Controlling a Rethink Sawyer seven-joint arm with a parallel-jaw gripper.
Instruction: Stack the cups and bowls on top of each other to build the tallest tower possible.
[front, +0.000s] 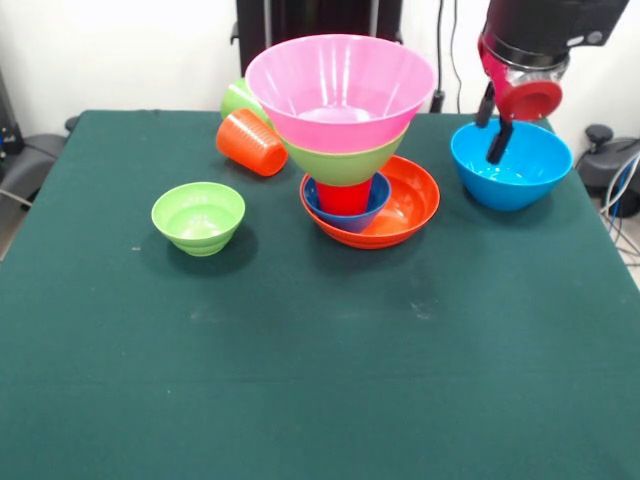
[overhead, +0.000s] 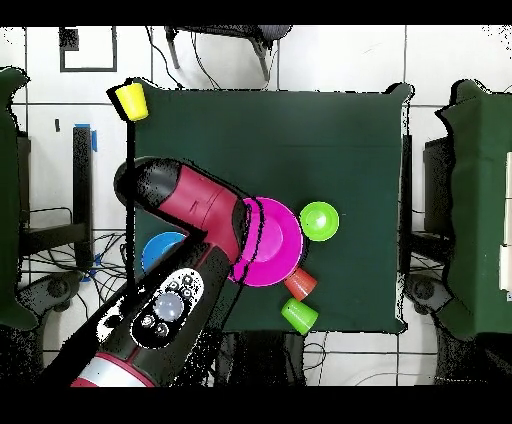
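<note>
The tower stands mid-table: the wide orange bowl (front: 405, 208) as base, the small dark blue bowl (front: 345, 214) in it, the red cup (front: 344, 196), then the large green bowl (front: 343, 164) and the huge pink bowl (front: 340, 88) on top. In the overhead view the pink bowl (overhead: 272, 240) hides the rest. My gripper (front: 493, 126) hangs open and empty high above the table, in front of the large blue bowl (front: 511, 165). The small green bowl (front: 198, 216) sits alone to the left. The orange cup (front: 251, 141) and light green cup (front: 240, 98) lie on their sides behind the tower. The yellow cup (overhead: 131, 100) shows only in the overhead view.
The yellow cup stands at a table corner far from the tower. My arm (overhead: 190, 215) covers most of the blue bowl (overhead: 158, 250) in the overhead view. The green table (front: 320, 380) spreads wide in front of the tower. Chairs and cables ring the table.
</note>
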